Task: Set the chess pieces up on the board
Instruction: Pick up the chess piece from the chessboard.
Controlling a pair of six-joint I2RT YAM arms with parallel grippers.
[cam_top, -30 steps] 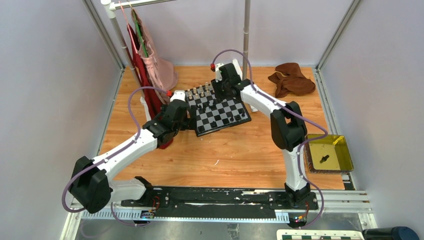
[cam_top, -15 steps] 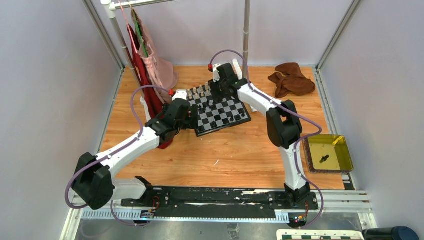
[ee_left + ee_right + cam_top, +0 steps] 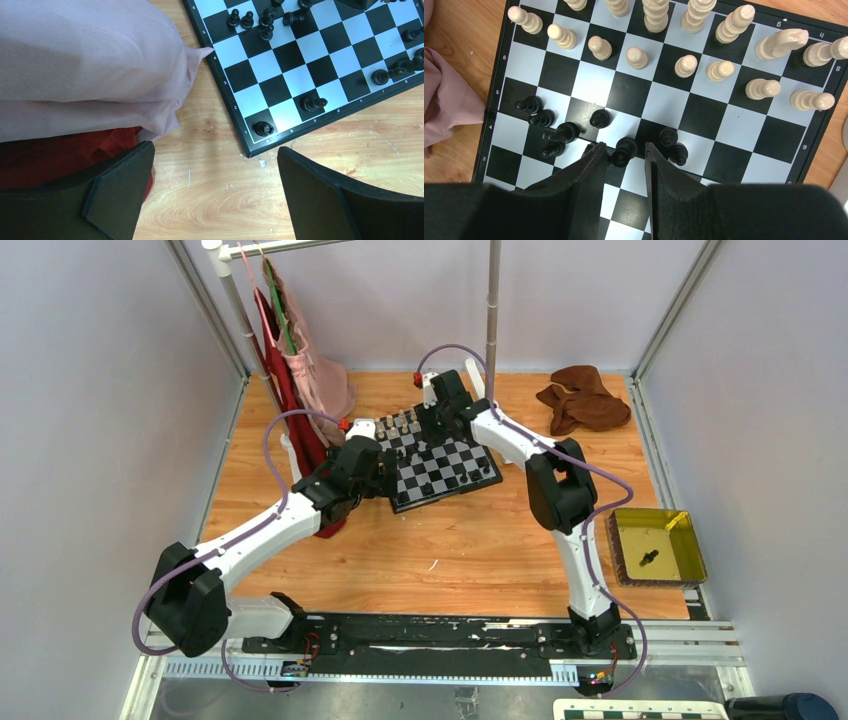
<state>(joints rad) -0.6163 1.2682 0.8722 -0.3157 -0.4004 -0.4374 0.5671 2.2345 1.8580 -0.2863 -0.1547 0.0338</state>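
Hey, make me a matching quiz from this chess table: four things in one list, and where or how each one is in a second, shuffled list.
Column one
1. cream pieces
2. left gripper
3. right gripper
4. brown cloth

Column two
A. fingers either side of a black piece
B. far right of the table, off the board
C. two rows along one edge of the board
D. wide open over the table, by the board's corner

Pairs: 1-C, 2-D, 3-A, 4-B
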